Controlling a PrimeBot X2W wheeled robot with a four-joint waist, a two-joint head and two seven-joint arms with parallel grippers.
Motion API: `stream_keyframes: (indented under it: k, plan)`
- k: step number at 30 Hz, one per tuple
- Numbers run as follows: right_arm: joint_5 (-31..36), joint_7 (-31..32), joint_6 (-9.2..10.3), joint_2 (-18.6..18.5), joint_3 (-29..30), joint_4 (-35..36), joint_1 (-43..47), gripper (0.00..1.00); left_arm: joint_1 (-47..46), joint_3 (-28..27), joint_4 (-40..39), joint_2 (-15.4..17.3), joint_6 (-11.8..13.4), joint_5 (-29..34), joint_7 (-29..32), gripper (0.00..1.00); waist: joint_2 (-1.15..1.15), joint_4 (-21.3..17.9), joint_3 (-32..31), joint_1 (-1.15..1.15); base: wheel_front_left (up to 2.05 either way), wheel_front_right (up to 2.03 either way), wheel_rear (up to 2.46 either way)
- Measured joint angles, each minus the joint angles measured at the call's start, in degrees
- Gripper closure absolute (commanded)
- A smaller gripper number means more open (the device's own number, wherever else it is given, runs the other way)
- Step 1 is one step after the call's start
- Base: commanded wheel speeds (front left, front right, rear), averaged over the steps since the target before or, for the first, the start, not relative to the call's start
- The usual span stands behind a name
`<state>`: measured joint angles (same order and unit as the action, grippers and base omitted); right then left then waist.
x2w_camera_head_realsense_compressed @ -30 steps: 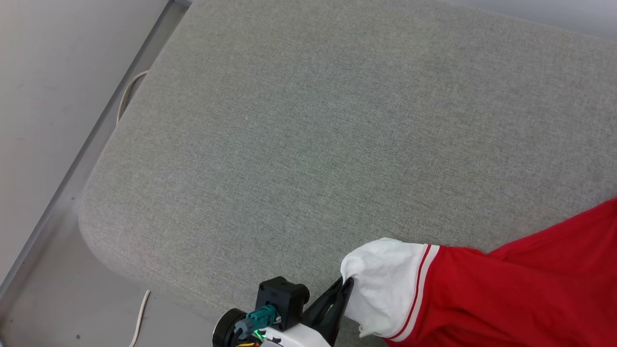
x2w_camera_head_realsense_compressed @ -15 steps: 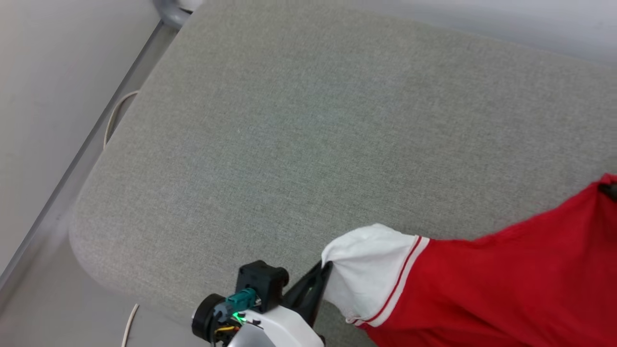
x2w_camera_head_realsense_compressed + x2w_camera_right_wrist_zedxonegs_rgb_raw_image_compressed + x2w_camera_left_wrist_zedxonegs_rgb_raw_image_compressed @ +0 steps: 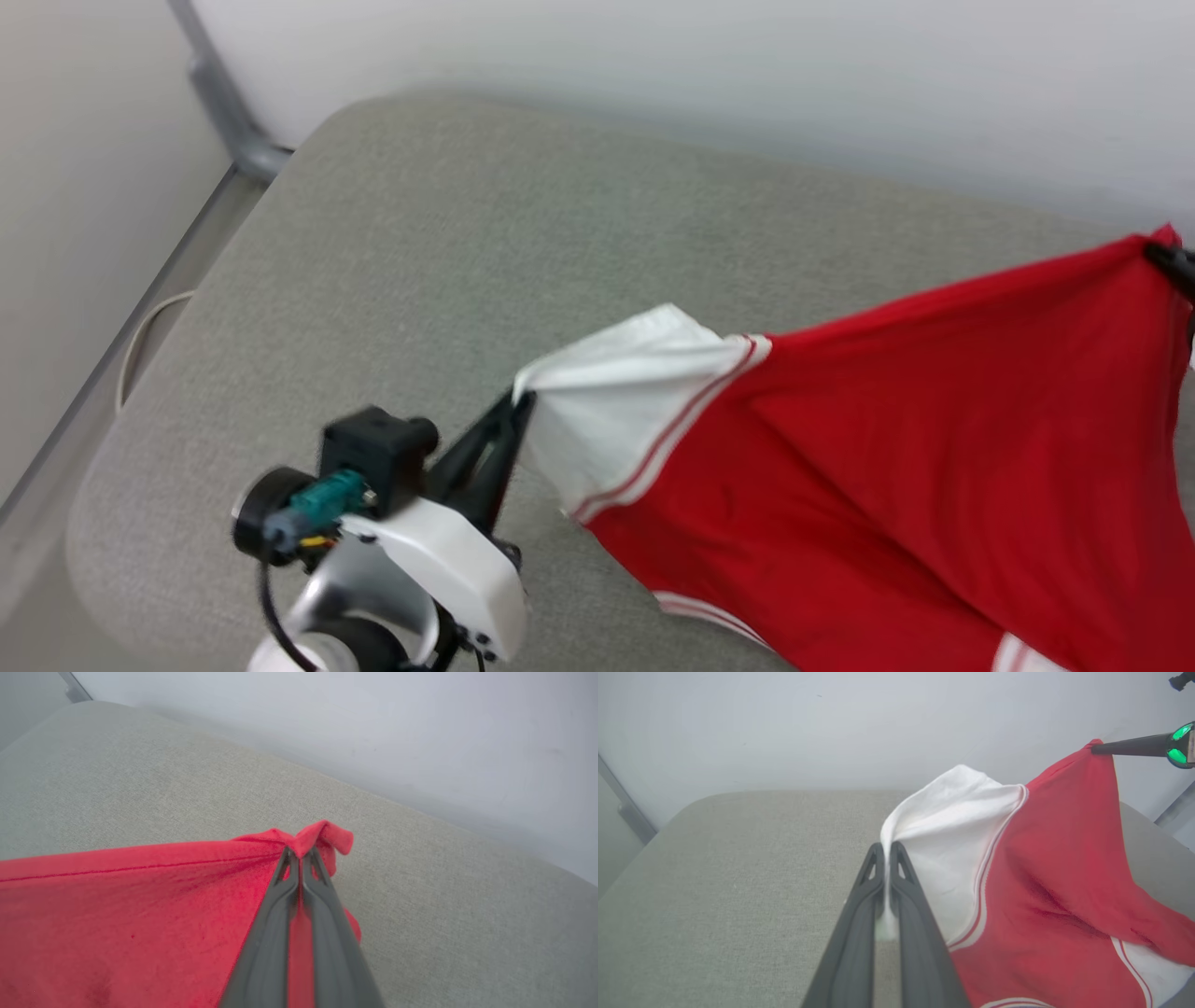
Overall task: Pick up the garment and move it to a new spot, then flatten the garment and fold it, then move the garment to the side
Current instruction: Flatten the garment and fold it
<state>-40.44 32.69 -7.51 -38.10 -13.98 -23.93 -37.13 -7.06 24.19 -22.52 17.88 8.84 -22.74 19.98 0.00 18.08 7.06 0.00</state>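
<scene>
The garment point(image 3: 887, 439) is a red shirt with white sleeves and thin red-and-white trim, stretched between both grippers above the grey cushion point(image 3: 523, 243). My left gripper point(image 3: 518, 401) is shut on the white sleeve's edge point(image 3: 943, 830), pinched between its two dark fingers point(image 3: 859, 924). At the head view's right edge, my right gripper point(image 3: 1174, 257) is shut on a bunched red corner point(image 3: 322, 837); its tip also shows in the left wrist view point(image 3: 1097, 749). The garment point(image 3: 121, 914) sags from both grips toward the cushion. Its lettering is hidden.
The grey cushion point(image 3: 444, 914) has rounded corners and lots of bare surface left of and behind the shirt. A pale wall point(image 3: 709, 75) runs along its far side. A metal rail point(image 3: 219, 103) and a white cable point(image 3: 140, 327) lie off its left edge.
The right gripper has shut on the red corner, and both grippers have raised the shirt off the cushion. The head camera has tilted up, bringing the wall into view.
</scene>
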Motion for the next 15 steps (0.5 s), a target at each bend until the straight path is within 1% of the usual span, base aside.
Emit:
stream_keyframes:
  k: [7,9,11,15]
  plan:
    - [-0.46,-1.18,-0.02,0.66,1.66,4.01,-2.15,1.00,-5.75,-5.23,-3.31,2.65,0.25,-0.62,0.87,1.00,0.00,-3.76,-3.89,0.00,0.00,0.00,0.00]
    - [-0.45,-1.15,-0.02,1.31,2.69,5.46,-2.52,1.00,-8.00,-6.50,-3.91,4.17,0.20,0.35,1.54,1.00,0.00,-4.77,-4.88,0.00,0.00,0.00,0.00]
    - [-0.30,-1.07,-0.02,2.22,4.34,7.03,-2.98,1.00,-10.54,-7.17,-4.50,5.68,-0.51,0.93,2.69,1.00,0.00,-5.84,-5.59,0.00,0.00,0.00,0.00]
    - [1.24,-0.32,-0.02,3.78,7.00,10.35,-3.34,1.00,-16.73,-8.51,-5.21,6.98,-1.30,1.55,4.41,1.00,0.00,-7.64,-6.56,0.00,0.00,0.00,0.00]
